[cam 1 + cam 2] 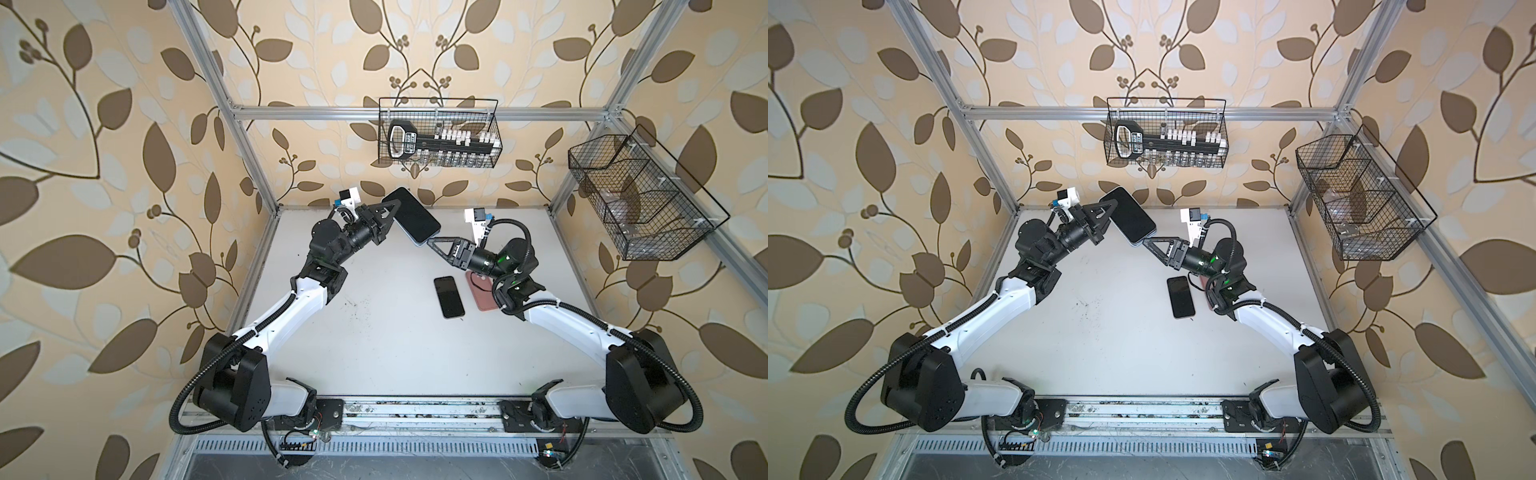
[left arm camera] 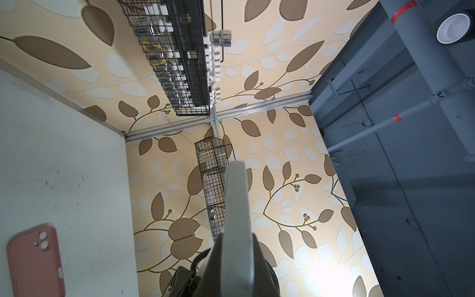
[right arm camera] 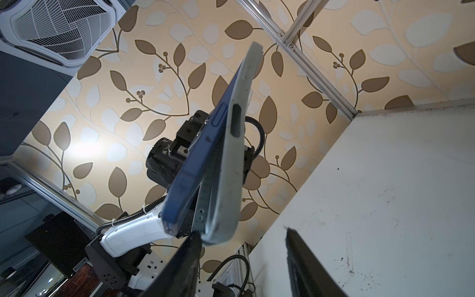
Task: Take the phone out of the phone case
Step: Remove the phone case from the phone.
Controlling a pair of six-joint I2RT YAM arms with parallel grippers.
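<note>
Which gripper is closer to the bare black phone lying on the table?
Right. The right gripper is above the table just behind the black phone; the left gripper grips the raised cased phone farther back and left.

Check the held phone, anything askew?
Yes. In the right wrist view the blue phone gapes away from its grey case at the end nearest the right pincer, one fingertip at the gap; the far end is seated. No damage visible.

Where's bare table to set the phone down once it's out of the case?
Widest bare patch: the table's middle, between the left arm and the black phone. The front strip before the base rail is bare too. Crowded: by the right arm, where black phone and pink case lie.
</note>
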